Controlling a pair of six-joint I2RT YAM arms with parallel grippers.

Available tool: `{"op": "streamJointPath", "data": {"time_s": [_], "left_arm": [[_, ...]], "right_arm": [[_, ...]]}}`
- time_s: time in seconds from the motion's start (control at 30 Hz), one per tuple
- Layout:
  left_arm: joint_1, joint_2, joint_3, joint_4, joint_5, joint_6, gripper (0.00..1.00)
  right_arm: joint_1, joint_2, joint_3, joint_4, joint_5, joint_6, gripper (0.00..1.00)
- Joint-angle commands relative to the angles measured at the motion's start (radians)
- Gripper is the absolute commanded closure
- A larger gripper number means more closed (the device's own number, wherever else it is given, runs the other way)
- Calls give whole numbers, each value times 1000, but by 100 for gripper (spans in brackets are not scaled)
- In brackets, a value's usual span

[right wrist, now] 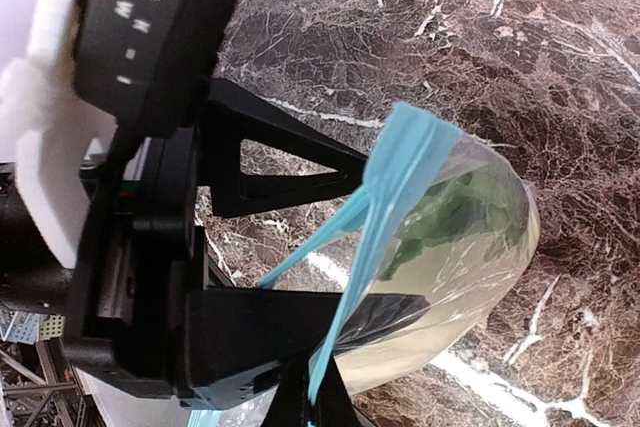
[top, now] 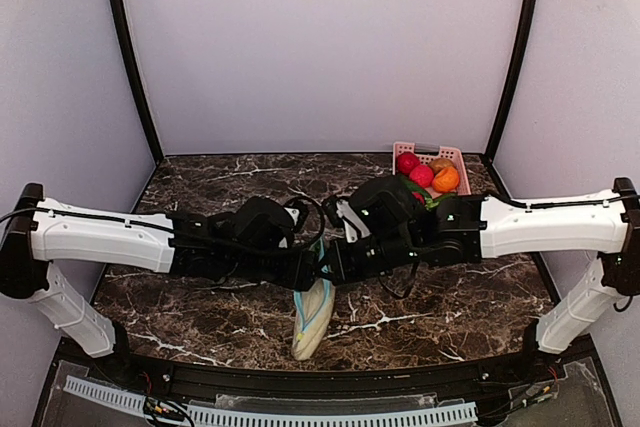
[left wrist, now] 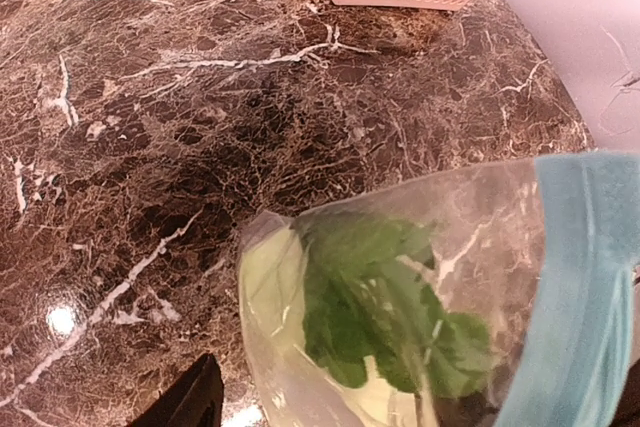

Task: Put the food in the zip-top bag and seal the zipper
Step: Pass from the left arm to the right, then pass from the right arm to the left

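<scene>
At centre of the top view, the zip-top bag (top: pixel 313 312) hangs with the leafy green vegetable (left wrist: pixel 380 307) inside. The right gripper (top: pixel 332 263) pinches the zipper (right wrist: pixel 400 172); the left gripper (top: pixel 303 269) seems parted. Held by one pinch, the part-gaping zipper could slip free and spill the food.

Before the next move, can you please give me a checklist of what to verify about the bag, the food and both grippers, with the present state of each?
1. Leafy green inside the zip-top bag: ok.
2. Pale gourd inside the bag: ok.
3. Grapes and pepper inside: cannot tell; neither shows through the plastic.
4. Whole zipper sealed: not ok; its two strips appear to part near the right gripper.
5. Right gripper shut on the zipper: ok.
6. Left gripper open: ok; its fingers stand apart, with the zipper passing between them.
</scene>
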Motion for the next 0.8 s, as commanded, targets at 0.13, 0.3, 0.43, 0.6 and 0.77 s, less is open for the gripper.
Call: {"op": "streamJointPath", "data": {"time_s": [0.13,0.3,0.43,0.6,0.77], "left_arm": [[-2,61,17,-76,-34,-15,36],[-2,94,13,-62,-26,-20,37],[-2,128,23,-57,-24,-22,38],[-2,165,24,-20,-2,-23,39],[-2,208,28,19,43,-24,39]], "right_arm": [[17,-63,0,61,15,-4,100],[19,-70,-4,70,9,-1,100],[21,-73,-9,77,6,1,100],[23,-85,-29,108,-11,12,100],[23,-99,-51,149,-17,22,100]]}}
